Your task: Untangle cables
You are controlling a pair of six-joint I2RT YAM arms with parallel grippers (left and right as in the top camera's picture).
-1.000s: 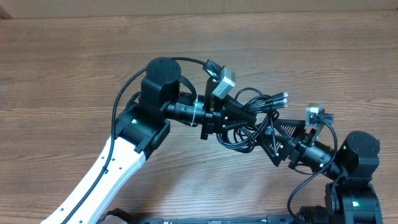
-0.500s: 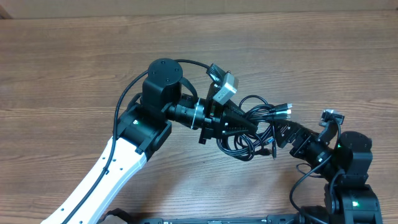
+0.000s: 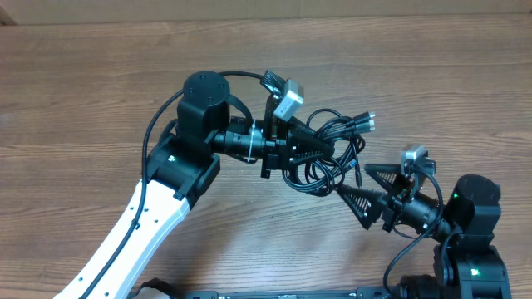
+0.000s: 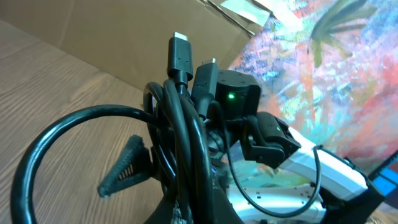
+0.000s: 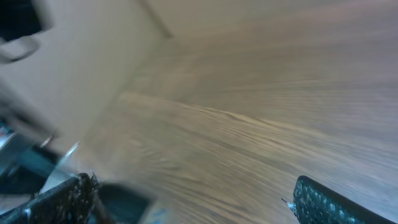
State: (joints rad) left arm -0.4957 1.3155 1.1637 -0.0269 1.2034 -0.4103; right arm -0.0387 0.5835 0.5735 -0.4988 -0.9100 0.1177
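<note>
Overhead: the cables (image 3: 326, 158) are a bundle of thin glossy black cords, several loops stacked and crossing. A cluster of small plugs (image 3: 364, 124) with silvery tips sticks out on the side away from my left gripper (image 3: 322, 148). The left gripper is pinched tight on the bundle, which sits right at its tip over the wooden table (image 3: 432, 75). My right gripper (image 3: 360, 186) is near, just past the bundle from the left gripper, jaws spread wide. I can't tell if its upper fingertip touches a cord. Left wrist: the cords rise straight out of the left gripper as shiny black loops, one big loop bowing out to the left. Two plug ends stand on top, one with a flat metal tip. Beyond them is my right arm (image 4: 267, 140) with a green light (image 4: 232, 96). Right wrist: blurred. My two ribbed fingers (image 5: 326, 202) stand far apart with only table wood between them.
</note>
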